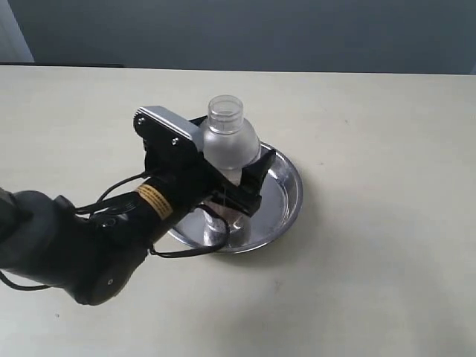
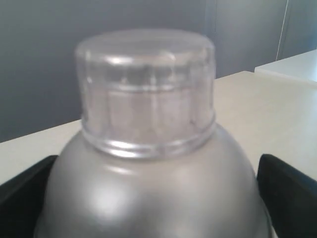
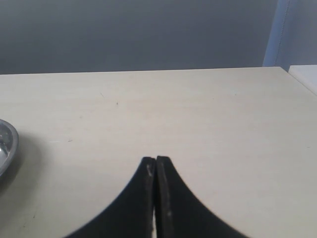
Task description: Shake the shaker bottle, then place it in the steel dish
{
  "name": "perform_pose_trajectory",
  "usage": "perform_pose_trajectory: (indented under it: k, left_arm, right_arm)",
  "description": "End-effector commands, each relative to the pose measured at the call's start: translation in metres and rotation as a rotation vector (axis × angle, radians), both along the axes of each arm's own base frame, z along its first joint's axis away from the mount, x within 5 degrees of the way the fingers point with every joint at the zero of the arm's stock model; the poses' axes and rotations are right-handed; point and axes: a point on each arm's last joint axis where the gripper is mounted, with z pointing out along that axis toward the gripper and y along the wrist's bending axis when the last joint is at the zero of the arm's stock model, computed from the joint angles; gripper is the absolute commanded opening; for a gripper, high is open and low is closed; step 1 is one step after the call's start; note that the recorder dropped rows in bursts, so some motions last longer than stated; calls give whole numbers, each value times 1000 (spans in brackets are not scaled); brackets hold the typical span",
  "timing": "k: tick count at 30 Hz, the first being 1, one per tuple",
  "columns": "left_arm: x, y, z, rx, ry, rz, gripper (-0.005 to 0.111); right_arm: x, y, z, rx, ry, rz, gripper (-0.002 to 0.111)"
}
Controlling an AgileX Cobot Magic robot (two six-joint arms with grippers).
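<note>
In the exterior view the left gripper (image 1: pixel 239 178) and its arm (image 1: pixel 89 238) are covering the middle of the bottle (image 1: pixel 230 137) and the near left part of the dish (image 1: pixel 291 195), so we are seeing the bottle's foot only in part. We are not making out its print or filling. The left wrist view is cutting the slightly blurred bottle off below its dome, and we cannot tell whether the fingers (image 2: pixel 290 198) are touching it. The right wrist view is catching only a sliver of the dish.

No text could be read in any view. A yellow label band (image 1: pixel 152 199) around the left arm (image 1: pixel 89 249) carried dark print, too small to make out. No marking on the frosted shaker bottle (image 1: pixel 230 141) was legible either.
</note>
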Motion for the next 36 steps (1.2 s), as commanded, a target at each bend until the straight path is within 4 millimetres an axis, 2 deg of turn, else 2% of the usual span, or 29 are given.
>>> perform_pose_trajectory:
  k: [1, 10, 21, 25, 27, 30, 31, 33, 34, 36]
  left_arm:
    - [-1, 3, 9, -23, -25, 21, 99]
    - [-2, 4, 21, -48, -53, 22, 99]
    - [-3, 11, 49, -33, -156, 76, 98]
    - [-5, 17, 66, -84, -185, 118, 93]
    - [-8, 21, 78, -116, -211, 131, 82]
    - [-13, 29, 100, -180, -253, 165, 54]
    - [-15, 33, 109, -200, -257, 181, 33]
    - [-19, 36, 117, -139, -246, 187, -1]
    - [-22, 38, 121, -85, -250, 187, 2]
    - [-28, 42, 131, -26, -245, 178, 1]
  right_arm:
    - [0, 0, 1, -2, -16, -5, -1]
    - [0, 0, 1, -2, -16, -5, -1]
    - [0, 0, 1, -2, -16, -5, -1]
    - [0, 0, 1, -2, -16, -5, -1]
    - [0, 0, 1, -2, -16, -5, -1]
    - [0, 0, 1, -2, -16, -5, -1]
    - [0, 0, 1, -2, -16, -5, -1]
    - [0, 0, 1, -2, -16, -5, -1]
    - [0, 0, 1, -2, -16, -5, -1]
    - [0, 0, 1, -2, -16, -5, -1]
